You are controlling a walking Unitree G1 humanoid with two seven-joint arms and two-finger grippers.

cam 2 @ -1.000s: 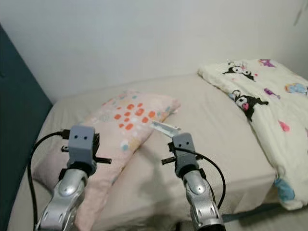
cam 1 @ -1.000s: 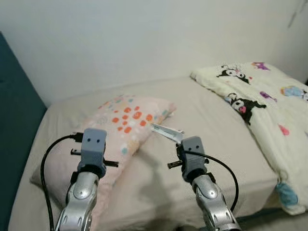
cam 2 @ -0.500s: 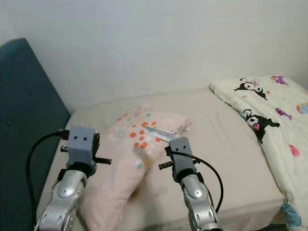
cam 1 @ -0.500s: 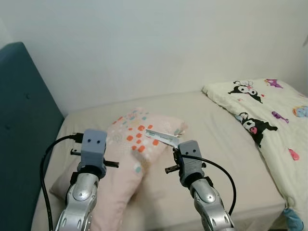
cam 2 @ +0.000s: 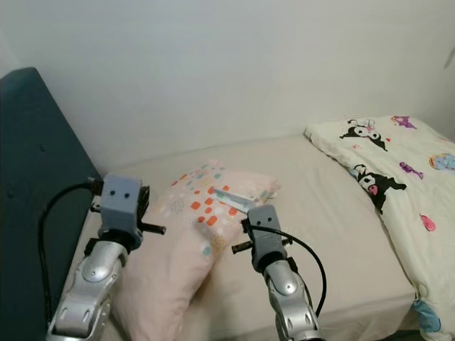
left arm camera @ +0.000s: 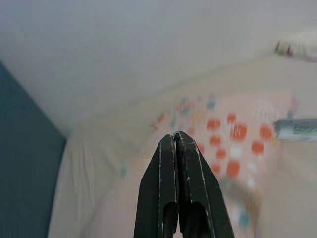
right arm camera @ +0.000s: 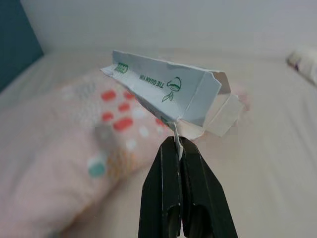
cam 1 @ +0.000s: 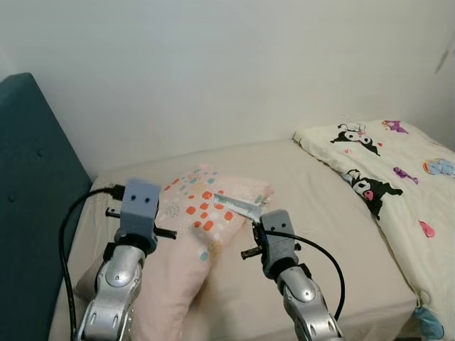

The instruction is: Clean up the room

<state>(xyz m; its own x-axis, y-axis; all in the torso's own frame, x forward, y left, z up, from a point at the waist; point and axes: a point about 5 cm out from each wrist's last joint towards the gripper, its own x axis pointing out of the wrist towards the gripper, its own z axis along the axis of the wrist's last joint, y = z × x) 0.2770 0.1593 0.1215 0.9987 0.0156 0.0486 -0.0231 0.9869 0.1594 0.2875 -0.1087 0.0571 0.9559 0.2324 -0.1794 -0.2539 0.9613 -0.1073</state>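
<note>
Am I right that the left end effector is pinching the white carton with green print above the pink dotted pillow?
Not quite: the right end effector pinches the white carton with green print above the pink dotted pillow, as the right wrist view shows. The left end effector is shut on nothing.

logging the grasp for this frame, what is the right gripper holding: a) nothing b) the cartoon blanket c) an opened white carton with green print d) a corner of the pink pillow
c: in the right wrist view the right gripper is pinched shut on a flap of the opened white carton with green print, held above the pink pillow on the bed.
</note>
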